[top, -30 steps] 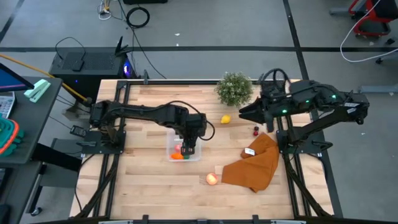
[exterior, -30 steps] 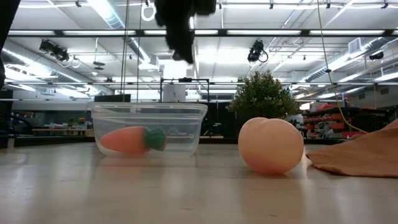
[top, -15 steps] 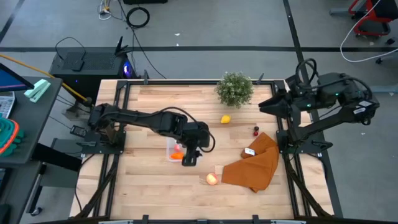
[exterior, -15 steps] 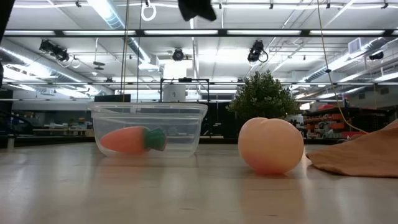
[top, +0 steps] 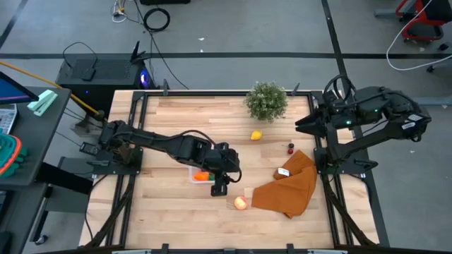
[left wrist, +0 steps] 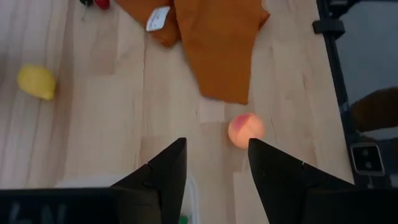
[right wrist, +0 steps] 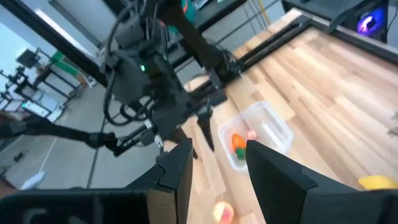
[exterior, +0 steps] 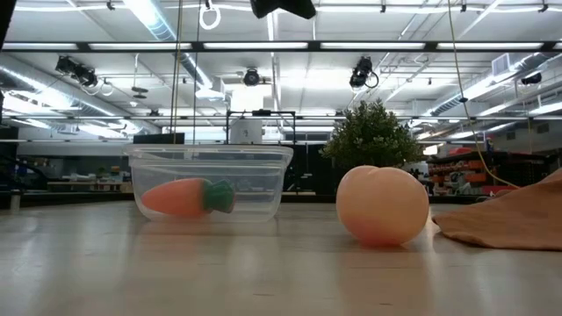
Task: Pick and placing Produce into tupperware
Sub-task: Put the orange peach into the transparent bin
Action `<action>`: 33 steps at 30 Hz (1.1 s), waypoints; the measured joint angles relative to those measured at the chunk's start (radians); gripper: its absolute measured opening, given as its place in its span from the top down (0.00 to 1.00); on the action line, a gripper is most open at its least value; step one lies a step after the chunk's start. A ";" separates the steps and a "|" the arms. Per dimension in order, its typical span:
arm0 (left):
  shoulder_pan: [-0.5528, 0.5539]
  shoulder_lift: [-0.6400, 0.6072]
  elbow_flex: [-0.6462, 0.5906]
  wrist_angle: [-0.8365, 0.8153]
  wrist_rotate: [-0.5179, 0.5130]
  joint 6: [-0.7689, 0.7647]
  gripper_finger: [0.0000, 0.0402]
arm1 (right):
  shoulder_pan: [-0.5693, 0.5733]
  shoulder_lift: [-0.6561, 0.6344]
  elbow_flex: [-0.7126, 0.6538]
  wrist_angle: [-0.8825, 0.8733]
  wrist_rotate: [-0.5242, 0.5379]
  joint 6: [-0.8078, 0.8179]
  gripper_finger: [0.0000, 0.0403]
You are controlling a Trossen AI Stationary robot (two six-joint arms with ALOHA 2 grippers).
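Note:
The clear tupperware (top: 197, 171) stands mid-table on its flat bottom, and the orange carrot (exterior: 183, 197) with its green top lies inside it. The pale peach (top: 241, 203) rests on the wood near the front, beside the brown-orange cloth. The yellow lemon (top: 256, 135) and the small red piece (top: 290, 148) lie farther back. My left gripper (top: 220, 186) hangs open and empty above the table between tupperware and peach (left wrist: 245, 129). My right gripper (top: 299, 124) is open, high at the far right.
A brown-orange cloth (top: 289, 186) with a white tag lies at the right front. A bushy green potted plant (top: 267, 101) stands at the far edge. Bare wood stretches across the table's left and near parts.
My left gripper has left the spot above the tupperware, rising and swinging toward the near right, toward the peach. My right gripper has drawn back toward the table's right edge. The carrot stays in the tupperware; the peach has not moved.

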 joint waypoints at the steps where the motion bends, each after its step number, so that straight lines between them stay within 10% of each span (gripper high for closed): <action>1: -0.004 0.005 0.000 0.008 -0.001 -0.008 0.55 | 0.003 0.000 -0.007 -0.010 -0.012 0.000 0.70; 33: -0.093 0.295 -0.002 0.239 0.071 0.050 0.42 | 0.141 -0.150 -0.022 -0.216 -0.009 -0.074 0.70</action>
